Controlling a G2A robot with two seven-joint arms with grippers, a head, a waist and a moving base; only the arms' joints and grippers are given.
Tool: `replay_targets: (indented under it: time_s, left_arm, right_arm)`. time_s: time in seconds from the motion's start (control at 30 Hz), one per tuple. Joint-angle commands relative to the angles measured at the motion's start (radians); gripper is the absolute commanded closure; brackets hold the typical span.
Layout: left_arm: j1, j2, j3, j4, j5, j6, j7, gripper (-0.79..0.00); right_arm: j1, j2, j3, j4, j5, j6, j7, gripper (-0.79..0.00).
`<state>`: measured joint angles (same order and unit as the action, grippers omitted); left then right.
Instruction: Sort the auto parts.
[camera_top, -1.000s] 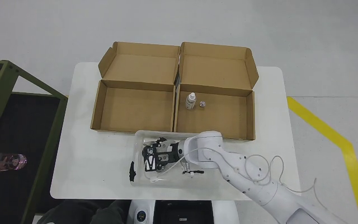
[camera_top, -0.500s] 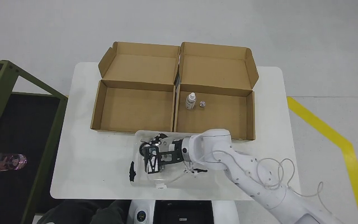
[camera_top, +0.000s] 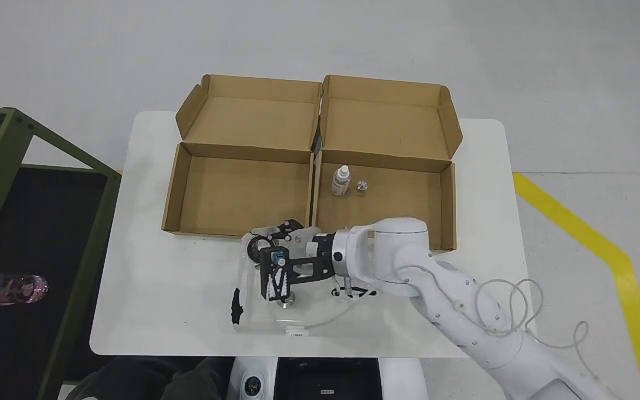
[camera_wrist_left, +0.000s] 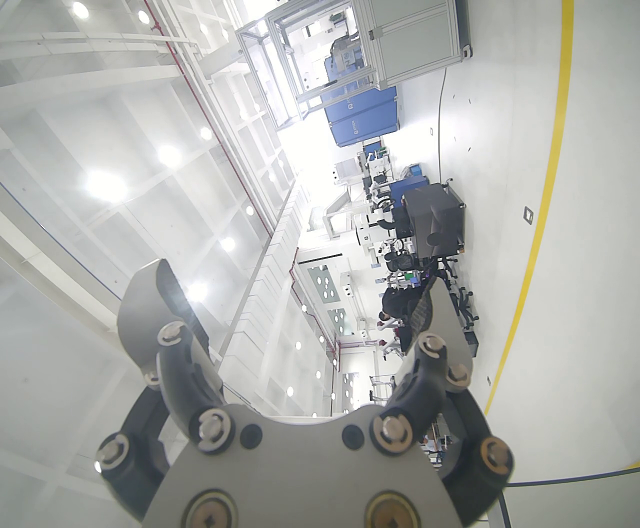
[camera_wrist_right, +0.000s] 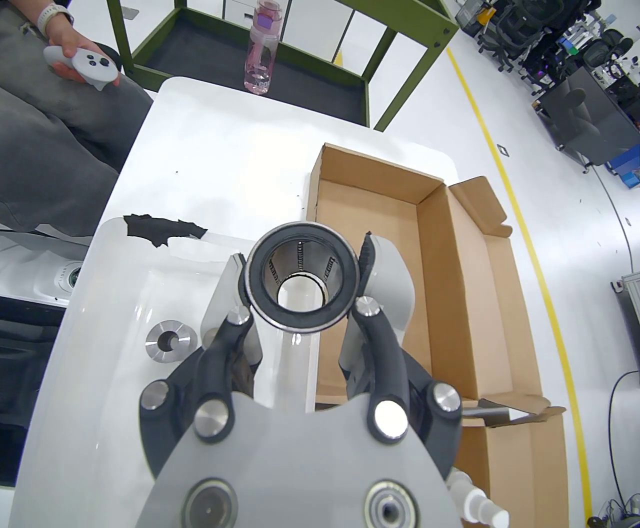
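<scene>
top view: a white table with two open cardboard boxes side by side in the upper half of the frame and a clear plastic tray (camera_top: 310, 331) just below them, at lower centre. the right gripper (camera_top: 280, 270) hangs over the tray's left part, pointing toward the left of the frame.

the right wrist view shows its fingers (camera_wrist_right: 385, 270) pinching a dark-rimmed cylindrical bearing (camera_wrist_right: 301, 276) from both sides. the bore faces the camera, so its long axis seems to run across the gripper's pointing direction, not along it. a steel bushing (camera_wrist_right: 170, 341) lies in the tray under it.

from the gripper, the left box (camera_top: 240, 195) lies up the frame, just beyond the tray's far rim. the right box (camera_top: 400, 210), up and to the right, holds a small bottle (camera_top: 341, 181) and a small metal piece (camera_top: 364, 186). which box suits the bearing cannot be told.

the left gripper (camera_wrist_left: 297, 287) points out across the room, fingers spread, holding nothing, so the right arm is likely the one to deliver.
</scene>
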<state>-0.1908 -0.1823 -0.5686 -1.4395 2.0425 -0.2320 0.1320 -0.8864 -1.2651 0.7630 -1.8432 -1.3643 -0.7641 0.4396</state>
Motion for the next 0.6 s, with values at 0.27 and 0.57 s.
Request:
replay_targets:
  time_s: [0.27, 0.57]
  left_arm:
    - [0.000, 0.000, 0.000, 0.000, 0.000, 0.000, 0.000, -0.785]
    - [0.000, 0.000, 0.000, 0.000, 0.000, 0.000, 0.000, -0.785]
  right_arm:
    - [0.103, -0.025, -0.009, 0.078, 0.002, 0.033, -0.013, 0.000]
    - [0.178, -0.052, -0.031, 0.195, 0.019, 0.069, -0.040, 0.000]
